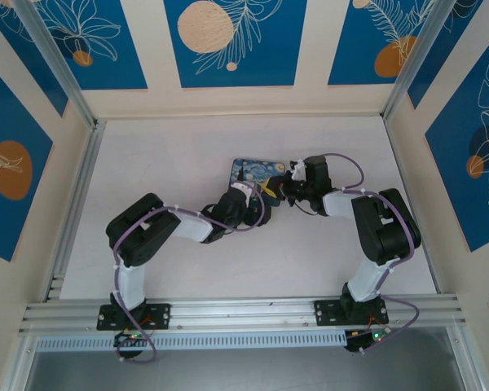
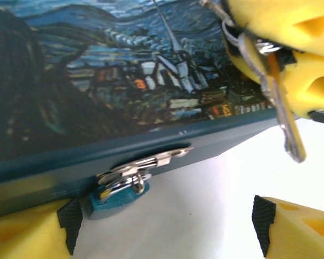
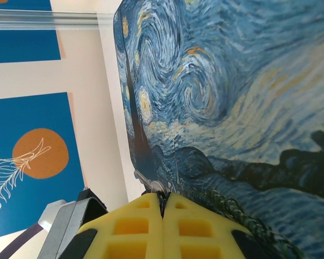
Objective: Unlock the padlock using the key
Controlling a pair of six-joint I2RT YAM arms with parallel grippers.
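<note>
Though closed, box (image 2: 124, 81) with padlock (image 2: 116, 200) on its hasp (image 2: 147, 163).

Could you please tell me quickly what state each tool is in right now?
Left tool: open, with the padlock between its fingers, ungripped.
Right tool: closed, holding the key.

free: bare table (image 2: 205, 210) between left fingers (image 2: 302, 229) | obstacles: box (image 2: 124, 70) wall over padlock (image 2: 116, 197); key (image 2: 286, 124) hanging upper right
</note>
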